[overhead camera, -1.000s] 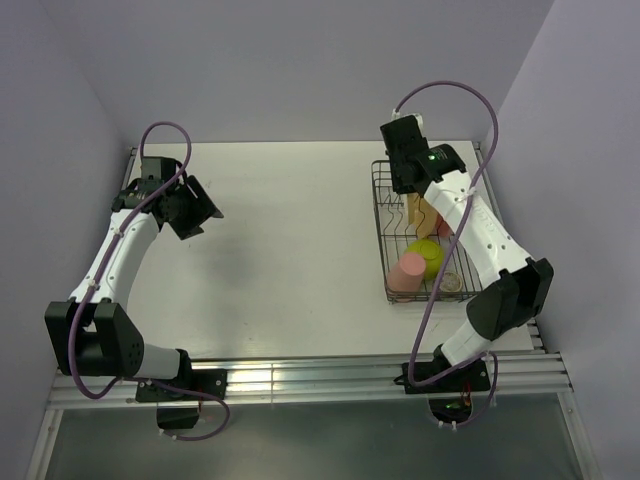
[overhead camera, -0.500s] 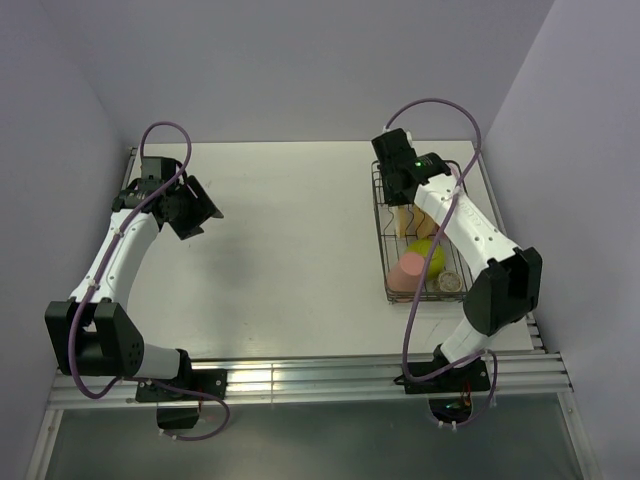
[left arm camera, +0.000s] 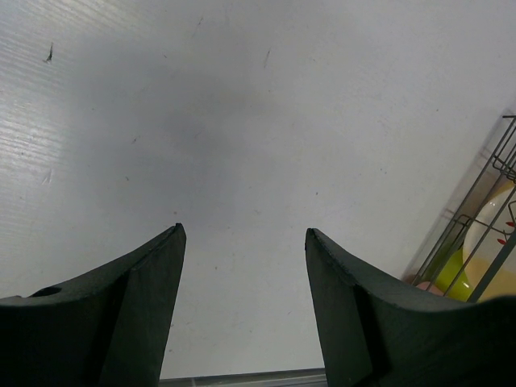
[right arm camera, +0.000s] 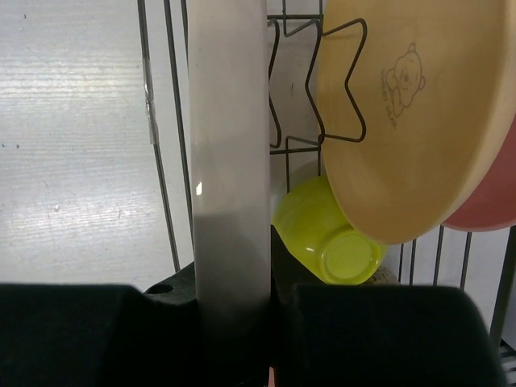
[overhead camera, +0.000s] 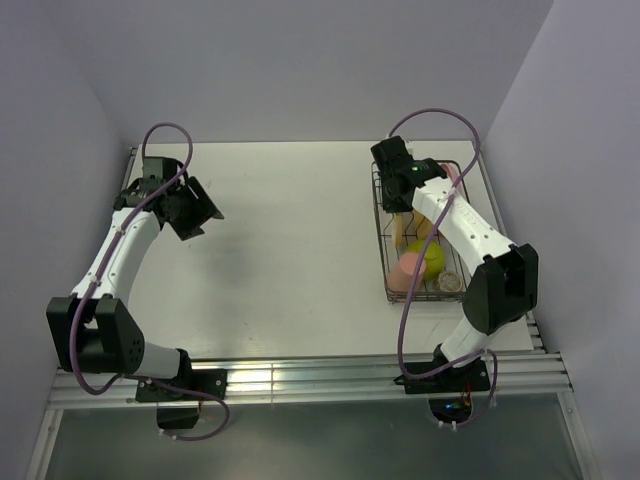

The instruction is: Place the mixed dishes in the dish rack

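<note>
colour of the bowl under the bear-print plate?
The bowl is lime green; right wrist view shows it best.

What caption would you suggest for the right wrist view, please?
Right gripper holds a pale plate edge-on at the dish rack, beside the upright orange plate, pink plate and lime-green bowl.

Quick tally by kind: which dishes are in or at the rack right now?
Plates: 3 (orange plate, pink plate, pale plate edge-on between the right fingers)
Bowls: 2 (lime-green bowl, small grey bowl)
Cups: 1 (pink cup)
Total: 6
</note>
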Available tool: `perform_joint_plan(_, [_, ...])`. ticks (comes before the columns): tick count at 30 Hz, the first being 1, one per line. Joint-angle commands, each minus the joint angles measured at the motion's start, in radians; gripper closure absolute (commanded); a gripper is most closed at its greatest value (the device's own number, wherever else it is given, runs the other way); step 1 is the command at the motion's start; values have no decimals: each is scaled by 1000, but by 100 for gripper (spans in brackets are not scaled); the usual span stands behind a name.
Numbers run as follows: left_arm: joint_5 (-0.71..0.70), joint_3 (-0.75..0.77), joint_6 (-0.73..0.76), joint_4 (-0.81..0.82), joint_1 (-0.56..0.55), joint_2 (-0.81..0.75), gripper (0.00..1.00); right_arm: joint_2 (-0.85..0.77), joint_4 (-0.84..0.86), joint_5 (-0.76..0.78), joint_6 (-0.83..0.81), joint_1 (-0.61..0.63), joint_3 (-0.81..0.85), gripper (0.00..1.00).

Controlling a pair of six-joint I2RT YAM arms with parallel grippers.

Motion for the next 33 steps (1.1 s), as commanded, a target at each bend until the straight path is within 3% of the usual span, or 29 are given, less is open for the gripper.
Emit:
perform_joint_plan(1, [1, -3, 15, 19, 0, 7, 33, -18, 94, 14, 33, -6, 7, 96])
perform_joint_plan(5, [5, -9, 15, 24, 0, 11, 33, -27, 96, 14, 30, -13, -10, 80])
perform_joint_plan(6, [7, -10, 16, 24, 0, 11, 33, -30, 96, 11, 32, -20, -17, 68])
perform_joint_plan(8, [7, -13, 16, 25, 0, 15, 33, -34, 96, 4, 35, -27, -22, 56])
perform_joint_plan(10, [10, -10, 16, 28, 0, 18, 33, -36, 93, 6, 39, -33, -27, 50])
perform_joint_plan(11, [11, -10, 16, 27, 0, 22, 33, -39, 91, 15, 40, -33, -28, 43])
perform_joint_plan(14, [13, -7, 18, 28, 0, 24, 33, -48, 91, 23, 38, -36, -31, 36])
perform_joint_plan(33, [60, -58, 24, 60, -3, -10, 32, -229, -27, 67, 62, -33, 27, 29])
